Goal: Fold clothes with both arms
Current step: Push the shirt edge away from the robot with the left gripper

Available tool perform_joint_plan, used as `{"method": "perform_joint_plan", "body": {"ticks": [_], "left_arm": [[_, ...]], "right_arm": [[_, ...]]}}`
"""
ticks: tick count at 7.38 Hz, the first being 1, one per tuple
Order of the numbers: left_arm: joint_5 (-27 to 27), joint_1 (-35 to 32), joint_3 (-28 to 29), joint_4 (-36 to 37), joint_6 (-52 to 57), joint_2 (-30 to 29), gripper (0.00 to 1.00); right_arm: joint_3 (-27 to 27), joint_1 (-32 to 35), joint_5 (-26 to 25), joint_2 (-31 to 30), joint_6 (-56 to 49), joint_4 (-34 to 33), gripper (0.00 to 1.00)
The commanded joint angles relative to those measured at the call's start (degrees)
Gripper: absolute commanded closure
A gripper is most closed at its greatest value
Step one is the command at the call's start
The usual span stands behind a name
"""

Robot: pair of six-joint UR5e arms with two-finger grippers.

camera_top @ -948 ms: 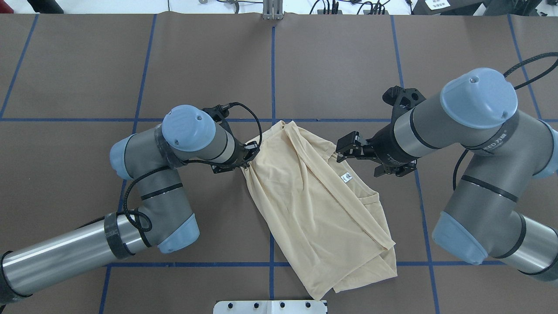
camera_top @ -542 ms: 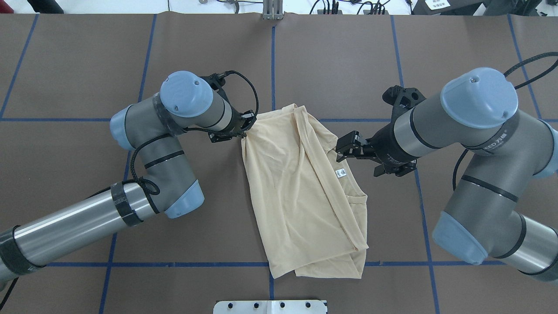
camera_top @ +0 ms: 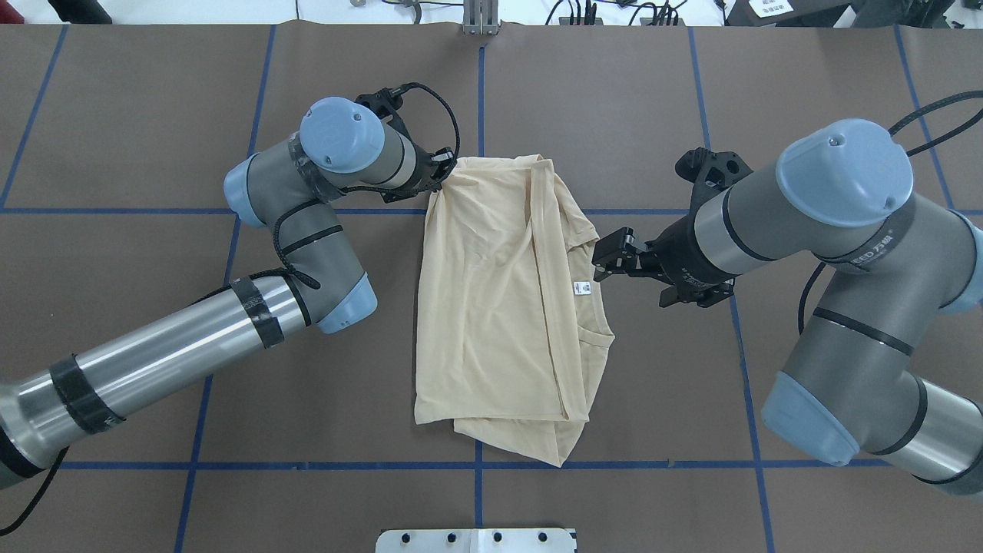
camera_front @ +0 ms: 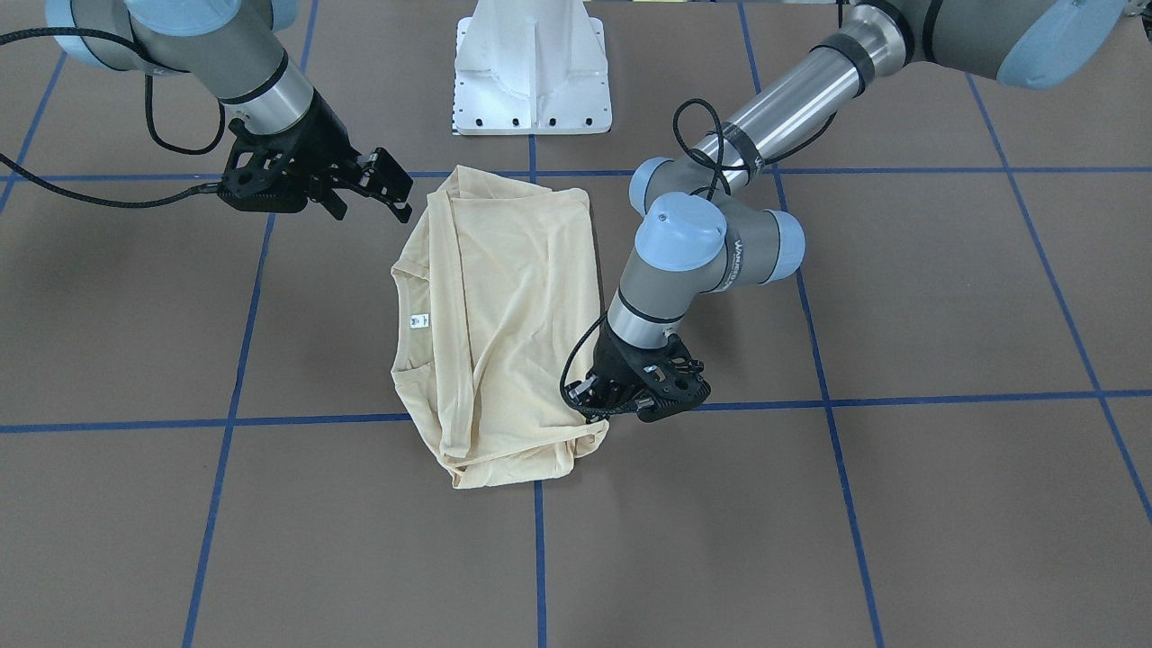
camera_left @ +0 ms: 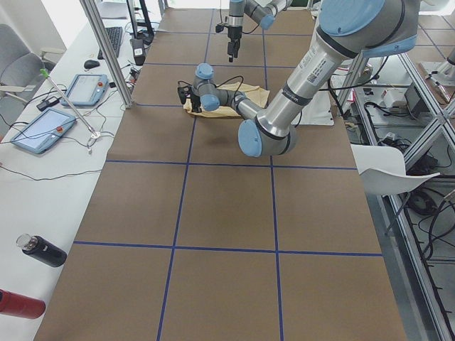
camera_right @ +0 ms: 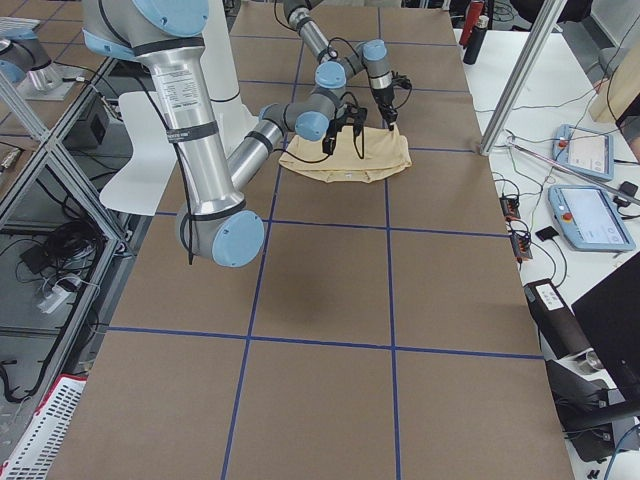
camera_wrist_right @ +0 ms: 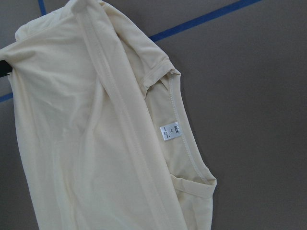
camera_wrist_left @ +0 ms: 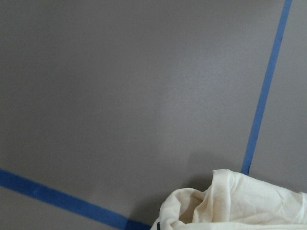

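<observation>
Pinching left gripper [camera_top: 435, 183]: is clamping a bunched corner of the T-shirt [camera_top: 491, 307], which is trailing from it back toward the robot.
Idling right gripper [camera_top: 600, 265]: is waiting with fingers spread, holding nothing; the neck label [camera_top: 582, 287] is lying just beside its tips.
Risk: thin cloth may be slipping from that single pinch under further pulling, and loose folded layers sliding apart.
Change: left gripper has been dragging its corner outward, swinging the T-shirt from diagonal to square; right gripper is staying put.
</observation>
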Motion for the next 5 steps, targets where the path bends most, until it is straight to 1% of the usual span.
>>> {"method": "perform_joint_plan", "body": {"ticks": [1,3,4,5], "left_arm": [[2.50,-0.64,2.90,-3.89,0.63,-0.69,1.00],[2.52,-0.73,3.00,-3.90,0.63,-0.61,1.00],[2.60,-0.82,2.91,-4.16,0.71,-0.61,0.78],[2.69,-1.08,2.65,-4.34,1.67,-0.69,0.01]], "right_arm": [[-0.13,-0.04,-0.26,-0.09,0.00,-0.02,0.00],[-0.30,-0.04,-0.26,-0.18,0.00,-0.02,0.00],[-0.30,-0.12,-0.26,-0.09,0.00,-0.02,0.00],[-0.39,-0.30,-0.34,0.00,-0.09,0.07,0.00]]}}
